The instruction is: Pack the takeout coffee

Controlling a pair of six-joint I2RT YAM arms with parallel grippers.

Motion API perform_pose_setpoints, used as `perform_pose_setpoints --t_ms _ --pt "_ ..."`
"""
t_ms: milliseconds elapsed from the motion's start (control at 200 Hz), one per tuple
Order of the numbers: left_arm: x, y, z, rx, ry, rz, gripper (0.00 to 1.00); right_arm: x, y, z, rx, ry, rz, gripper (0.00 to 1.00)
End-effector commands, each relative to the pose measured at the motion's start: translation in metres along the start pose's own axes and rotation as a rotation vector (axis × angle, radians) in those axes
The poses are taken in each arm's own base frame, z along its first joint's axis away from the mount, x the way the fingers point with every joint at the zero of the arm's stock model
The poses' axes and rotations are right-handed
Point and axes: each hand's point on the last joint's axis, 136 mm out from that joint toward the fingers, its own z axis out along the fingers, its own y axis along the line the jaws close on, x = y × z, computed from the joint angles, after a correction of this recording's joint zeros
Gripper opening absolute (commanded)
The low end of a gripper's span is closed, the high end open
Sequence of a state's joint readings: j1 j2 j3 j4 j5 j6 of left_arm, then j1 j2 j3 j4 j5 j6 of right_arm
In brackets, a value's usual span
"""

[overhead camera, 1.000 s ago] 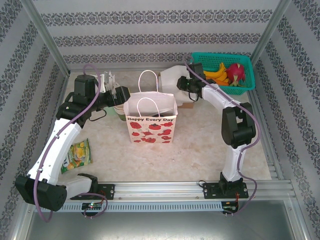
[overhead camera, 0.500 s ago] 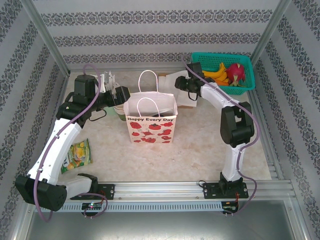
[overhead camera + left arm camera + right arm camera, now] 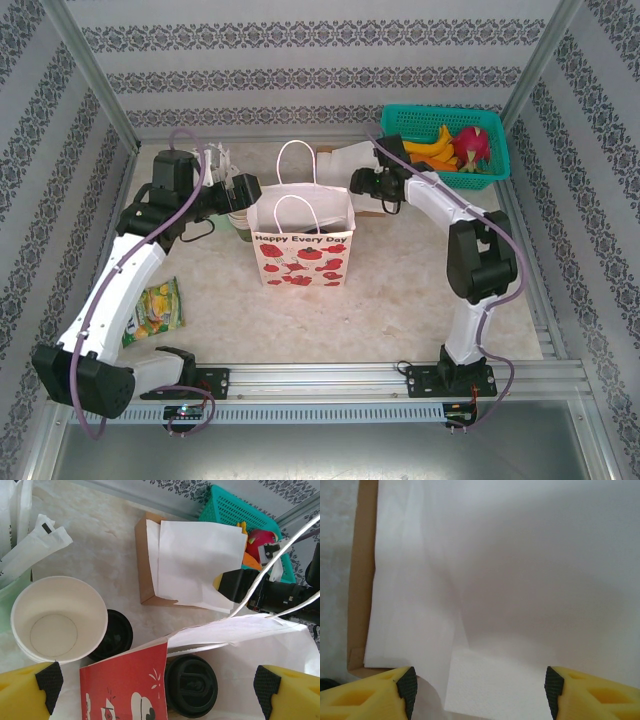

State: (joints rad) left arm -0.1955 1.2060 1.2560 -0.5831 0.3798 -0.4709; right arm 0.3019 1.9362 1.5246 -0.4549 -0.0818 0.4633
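Right end effector [image 3: 479, 680] has spread open over the white paper [image 3: 520, 580]; left end effector [image 3: 157, 677] hangs open above the takeout coffee [image 3: 191, 685] in the bag [image 3: 125, 680].

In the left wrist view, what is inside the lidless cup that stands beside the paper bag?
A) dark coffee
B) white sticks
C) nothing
C: the lidless cup shows its bare cream bottom, with nothing lying in it.

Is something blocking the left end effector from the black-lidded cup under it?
Nothing visible does. The cup shows its lid plainly below the open left end effector, just past the red side of the bag.
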Motion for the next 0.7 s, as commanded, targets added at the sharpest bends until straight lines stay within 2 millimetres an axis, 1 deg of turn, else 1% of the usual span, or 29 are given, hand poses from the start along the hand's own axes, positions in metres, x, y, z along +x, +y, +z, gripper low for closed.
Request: perform_pose_setpoints --t_ms 0,150,220,265,315,405,515,585,694 --pt "-0.004 -0.002 0.003 0.003 -0.021 0.028 1.00 0.006 0.003 0.017 0.090 0.046 -0.049 0.70" --pt "-0.001 0.002 -0.001 -0.014 -0.026 0.036 1.00 0.001 -0.003 0.031 0.204 0.043 -0.057 0.69" --pt "0.000 0.004 -0.003 -0.022 -0.034 0.044 1.00 0.004 -0.004 0.039 0.241 0.058 -0.069 0.67" --pt "0.000 0.004 -0.004 -0.025 -0.037 0.048 1.00 0.008 -0.004 0.044 0.264 0.076 -0.080 0.64" --pt "0.000 0.005 -0.003 -0.029 -0.034 0.049 1.00 0.010 -0.005 0.049 0.283 0.087 -0.087 0.57" --pt "0.001 0.005 -0.003 -0.028 -0.032 0.051 1.00 0.012 -0.002 0.058 0.282 0.095 -0.103 0.41" --pt "0.002 0.007 -0.002 -0.035 -0.029 0.055 1.00 0.008 0.008 0.059 0.264 0.077 -0.134 0.21" --pt "0.002 0.008 -0.002 -0.037 -0.027 0.056 1.00 0.003 0.016 0.058 0.232 0.063 -0.156 0.13" --pt "0.003 0.007 -0.001 -0.036 -0.025 0.059 1.00 -0.001 0.037 0.061 0.125 0.054 -0.206 0.05"
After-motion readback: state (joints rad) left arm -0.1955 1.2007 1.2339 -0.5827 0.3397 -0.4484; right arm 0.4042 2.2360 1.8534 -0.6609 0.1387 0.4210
